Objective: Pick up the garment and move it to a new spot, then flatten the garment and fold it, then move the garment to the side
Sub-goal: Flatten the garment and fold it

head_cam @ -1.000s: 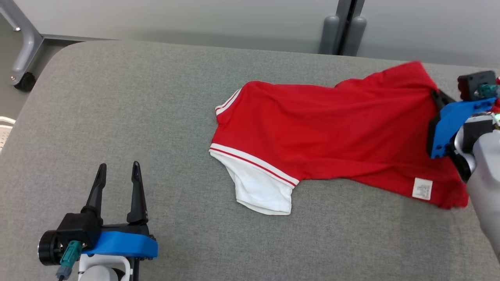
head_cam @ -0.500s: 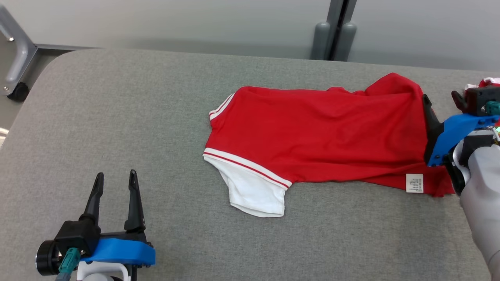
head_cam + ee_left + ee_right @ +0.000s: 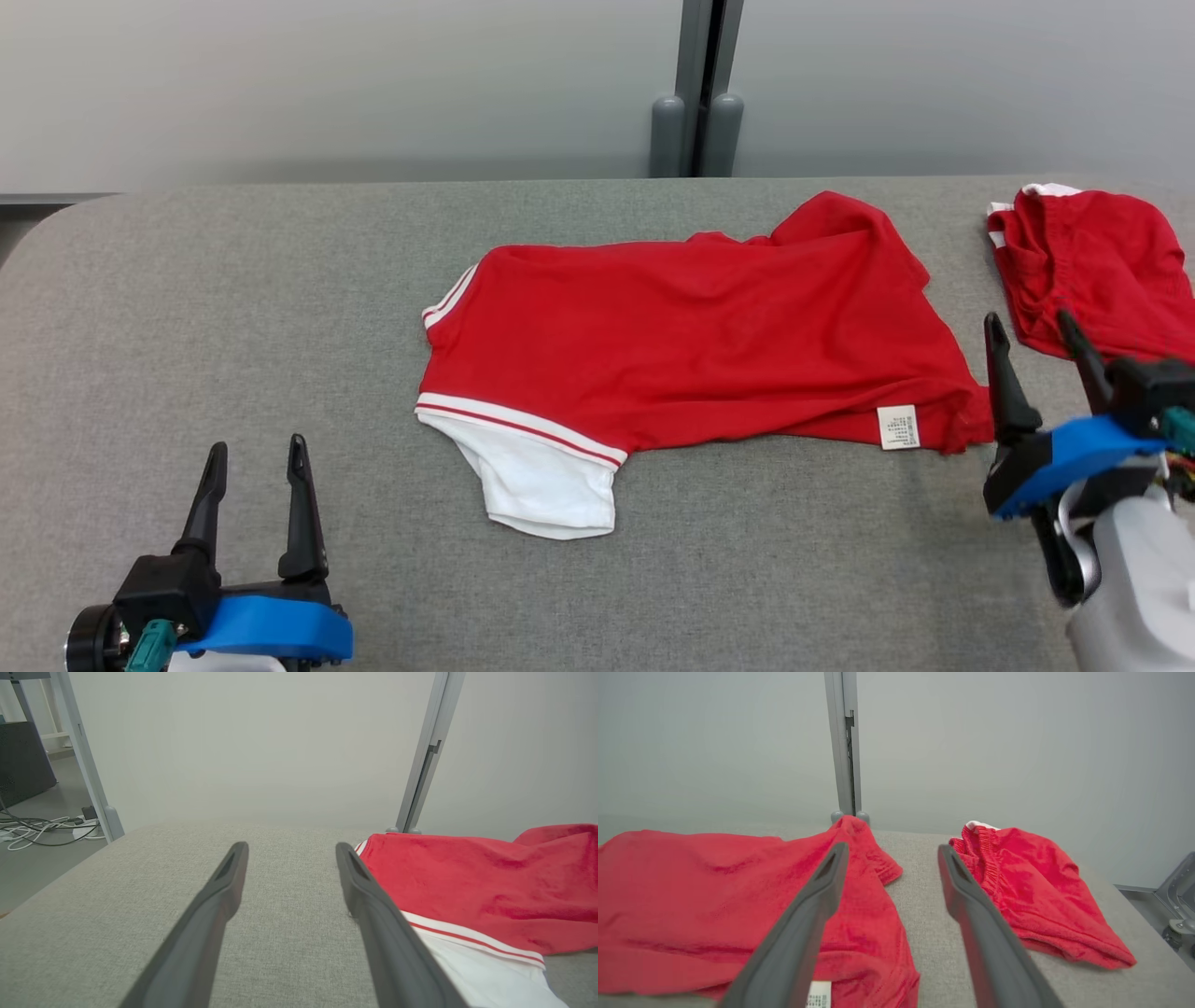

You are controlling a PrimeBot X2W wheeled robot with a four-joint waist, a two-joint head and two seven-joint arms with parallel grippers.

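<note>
Head view: a red short-sleeved shirt with white-striped sleeve trim (image 3: pixel 691 345) lies crumpled on the grey fabric-covered table (image 3: pixel 233 308), at the middle of the frame. Its long axis runs left to right, with the sleeve and white lining at the left end and the hem with a small white care label (image 3: pixel 898 427) at the right end. The right pincer (image 3: pixel 1028 322), at the right edge of the frame, stands spread and empty just beside the hem end. The left pincer (image 3: pixel 257 446), at the lower left, is also spread and empty, well apart from the sleeve end. A second bunched red garment with an elastic band (image 3: pixel 1102 271) lies at the upper right, apart from the shirt.

Left wrist view: two dark fingers spread over bare table. The shirt's striped sleeve end sits at the right of the frame, beyond the right-hand finger.

Right wrist view: spread fingers with bare table between them. The shirt is at the left, partly behind one finger, and the second garment is at the right.

The right arm looks the nearer one. For flattening, each pincer would likely take the shirt end on its own side.
</note>
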